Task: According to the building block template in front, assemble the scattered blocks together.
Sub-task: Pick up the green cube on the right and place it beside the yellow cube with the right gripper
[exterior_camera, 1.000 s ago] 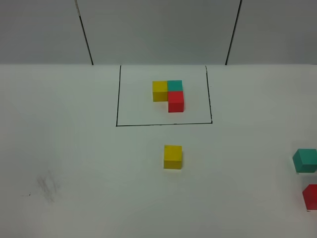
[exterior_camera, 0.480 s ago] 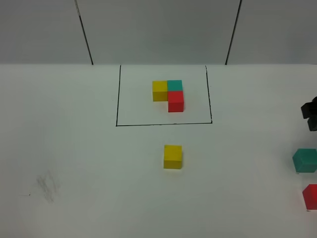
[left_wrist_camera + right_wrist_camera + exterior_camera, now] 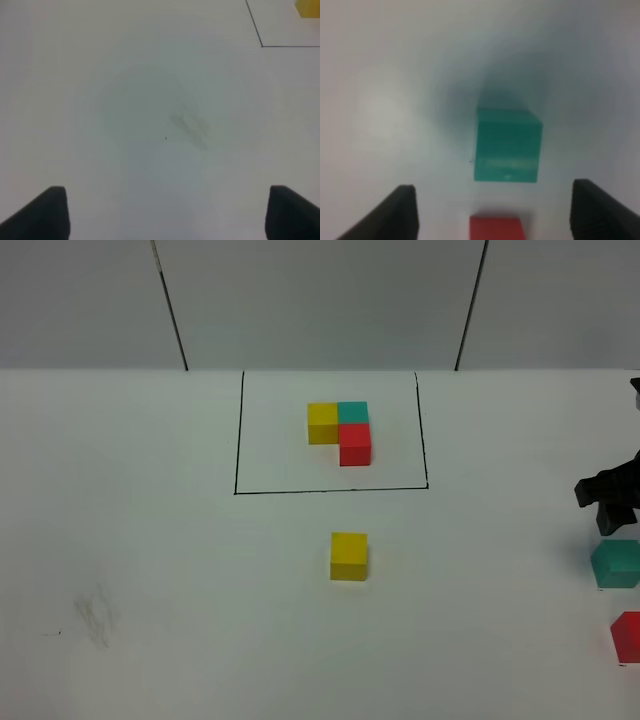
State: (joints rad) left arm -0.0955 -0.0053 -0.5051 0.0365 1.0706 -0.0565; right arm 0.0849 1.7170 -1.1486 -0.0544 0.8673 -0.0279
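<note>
Your right gripper [image 3: 606,508] hangs at the right edge of the high view, pointing down, fingers spread and empty; the teal cube [image 3: 617,564] sits just below it in the frame, the red cube [image 3: 628,636] lower; the yellow cube [image 3: 349,556] lies centre, beneath the outlined template [image 3: 340,430]; your left gripper [image 3: 167,212] gapes wide over the white table [image 3: 150,100].

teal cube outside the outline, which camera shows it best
Right wrist: the teal cube sits whole and central, filling much of the picture, though blurred. Exterior high shows it small, at the frame's right edge. Left wrist does not show it.
</note>
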